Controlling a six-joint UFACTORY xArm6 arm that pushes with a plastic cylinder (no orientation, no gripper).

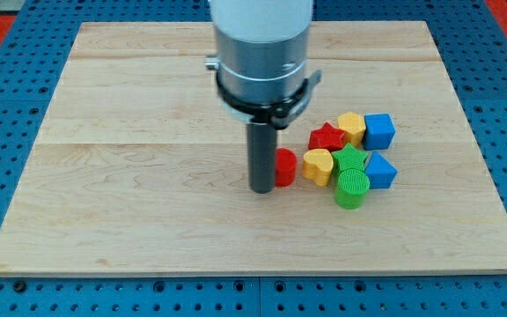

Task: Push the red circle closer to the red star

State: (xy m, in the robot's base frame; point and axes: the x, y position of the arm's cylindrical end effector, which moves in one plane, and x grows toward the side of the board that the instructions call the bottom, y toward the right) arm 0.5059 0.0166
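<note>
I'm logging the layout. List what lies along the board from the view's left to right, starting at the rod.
my tip → red circle → yellow heart → green cylinder → blue cube

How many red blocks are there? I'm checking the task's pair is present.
2: the red circle just right of my tip, and the red star up-right of it, in the cluster. None seems hidden.

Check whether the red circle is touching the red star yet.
No. The red circle sits apart from the red star, lower left of it, beside my tip.
</note>
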